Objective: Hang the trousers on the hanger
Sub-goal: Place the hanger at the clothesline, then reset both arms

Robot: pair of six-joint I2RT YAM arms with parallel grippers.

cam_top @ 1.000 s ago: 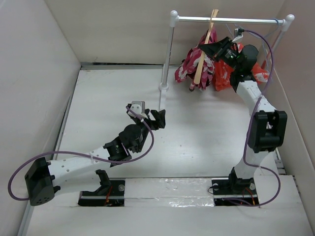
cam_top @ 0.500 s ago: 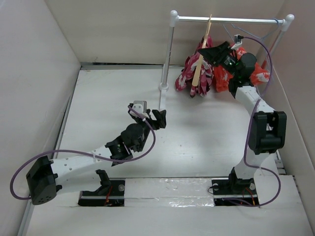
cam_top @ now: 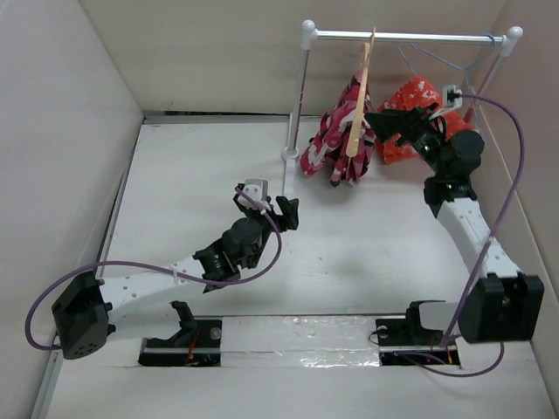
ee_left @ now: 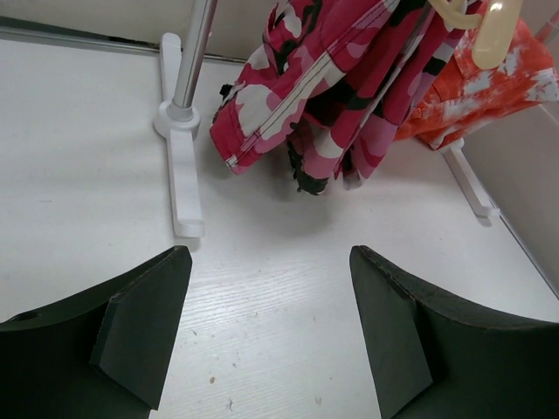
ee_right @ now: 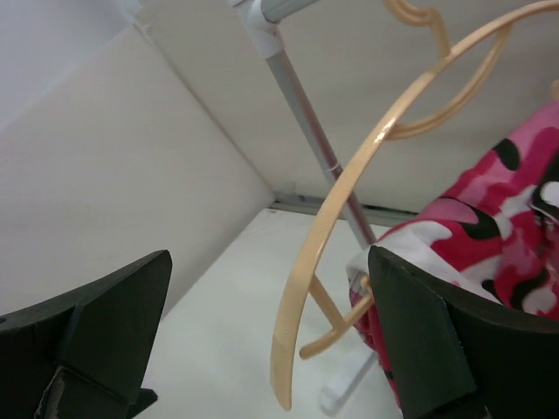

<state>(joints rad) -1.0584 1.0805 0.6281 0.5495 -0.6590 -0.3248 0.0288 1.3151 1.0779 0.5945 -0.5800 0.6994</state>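
The tan wooden hanger (cam_top: 359, 98) hangs by its hook from the rack rail (cam_top: 419, 37), tilted edge-on. The pink, red, white and black camouflage trousers (cam_top: 334, 145) are draped over it and hang down behind it. My right gripper (cam_top: 383, 122) is open just right of the hanger, not touching it. In the right wrist view the hanger's curved arm (ee_right: 342, 196) crosses between the wide jaws, with the trousers (ee_right: 498, 231) at the right. My left gripper (cam_top: 266, 202) is open and empty over the table, short of the trousers (ee_left: 327, 83).
A red-orange garment with white blotches (cam_top: 412, 112) hangs on a thin wire hanger (cam_top: 434, 58) right of the trousers, behind my right gripper. The rack's left post (cam_top: 297, 96) and its white foot (ee_left: 181, 170) stand just ahead of the left gripper. White walls close in the table.
My right gripper has opened, let go of the hanger and drawn back to the right. The hanger with the trousers swung left and hangs free. The left arm crept slightly to the right.
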